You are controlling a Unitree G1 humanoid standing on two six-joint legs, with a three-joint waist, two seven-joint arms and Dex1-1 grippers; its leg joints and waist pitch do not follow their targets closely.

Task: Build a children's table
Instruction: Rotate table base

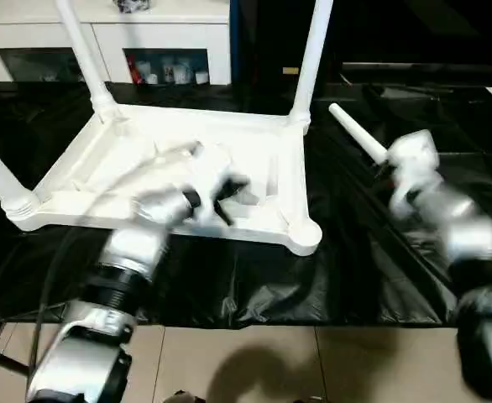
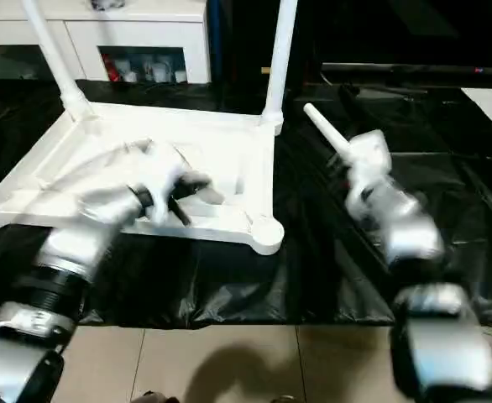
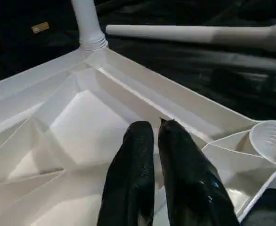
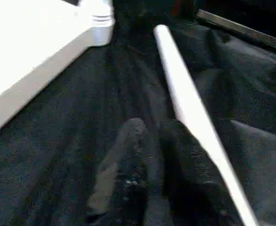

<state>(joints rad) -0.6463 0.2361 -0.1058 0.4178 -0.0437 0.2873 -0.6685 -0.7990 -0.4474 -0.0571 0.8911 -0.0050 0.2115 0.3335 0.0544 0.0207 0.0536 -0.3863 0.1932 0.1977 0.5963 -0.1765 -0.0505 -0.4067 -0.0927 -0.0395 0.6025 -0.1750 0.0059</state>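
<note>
Black plastic sheet (image 1: 229, 285) covers the bench; white glass-door cabinet (image 1: 162, 50) stands behind.

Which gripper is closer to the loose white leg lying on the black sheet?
Right. The right gripper is just beside the loose leg; the left gripper is over the upturned tabletop.

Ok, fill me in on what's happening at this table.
A humanoid robot is assembling a white children's table. The tabletop lies upside down on black sheeting, with three legs standing in its corner sockets. The near right socket is empty. The fourth leg lies loose on the sheeting beside the right tool. The left tool hovers over the ribbed underside, holding nothing.
</note>
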